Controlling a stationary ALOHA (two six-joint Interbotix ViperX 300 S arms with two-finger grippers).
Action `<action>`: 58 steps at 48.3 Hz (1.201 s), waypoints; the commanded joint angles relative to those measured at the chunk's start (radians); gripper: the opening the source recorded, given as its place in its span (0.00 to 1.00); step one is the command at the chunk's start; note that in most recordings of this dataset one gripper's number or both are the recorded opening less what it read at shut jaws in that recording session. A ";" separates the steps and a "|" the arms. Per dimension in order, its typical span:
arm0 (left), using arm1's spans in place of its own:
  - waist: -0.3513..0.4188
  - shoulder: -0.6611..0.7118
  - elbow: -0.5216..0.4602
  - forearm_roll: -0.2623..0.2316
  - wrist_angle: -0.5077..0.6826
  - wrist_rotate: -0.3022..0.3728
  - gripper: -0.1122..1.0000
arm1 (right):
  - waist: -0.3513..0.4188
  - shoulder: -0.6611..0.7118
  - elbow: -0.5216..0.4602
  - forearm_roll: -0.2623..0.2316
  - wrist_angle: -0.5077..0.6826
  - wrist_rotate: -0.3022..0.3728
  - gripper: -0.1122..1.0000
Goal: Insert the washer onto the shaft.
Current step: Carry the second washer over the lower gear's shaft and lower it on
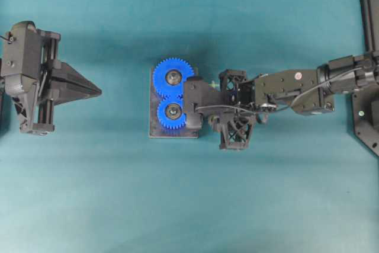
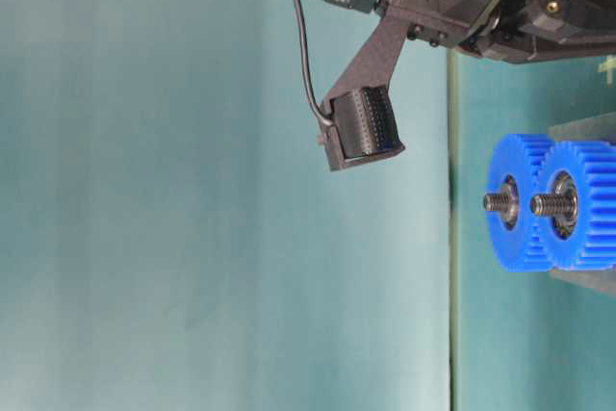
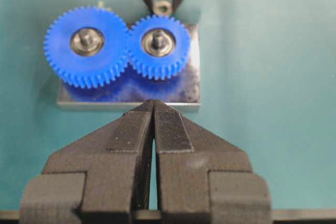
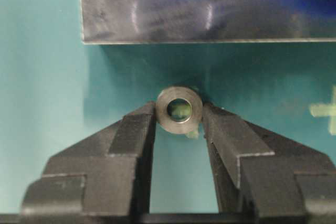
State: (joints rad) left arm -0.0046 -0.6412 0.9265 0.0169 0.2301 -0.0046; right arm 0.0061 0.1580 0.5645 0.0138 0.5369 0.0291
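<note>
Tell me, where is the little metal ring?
In the right wrist view, the washer is held between the right gripper's jaws, just beside the metal plate.

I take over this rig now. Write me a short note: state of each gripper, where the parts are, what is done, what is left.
Left gripper: shut, empty, parked apart from the base plate.
Right gripper: fingers against both sides of the washer, which is held above the table just off the plate's edge.
Two blue gears sit on the plate, each with a bare shaft.
Done: washer picked up. Left: put it on a shaft.
</note>
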 commanded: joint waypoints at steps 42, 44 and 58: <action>0.000 -0.003 -0.011 0.002 -0.023 -0.002 0.11 | 0.009 0.035 -0.387 -0.002 0.201 -0.005 0.39; -0.002 -0.005 -0.012 0.003 -0.023 -0.002 0.11 | 0.009 0.041 -0.394 -0.002 0.202 -0.008 0.39; -0.002 -0.006 -0.011 0.002 -0.023 -0.002 0.11 | 0.002 0.052 -0.394 -0.002 0.206 -0.006 0.39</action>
State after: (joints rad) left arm -0.0046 -0.6412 0.9281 0.0169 0.2163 -0.0061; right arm 0.0107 0.2270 0.1871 0.0138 0.7455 0.0307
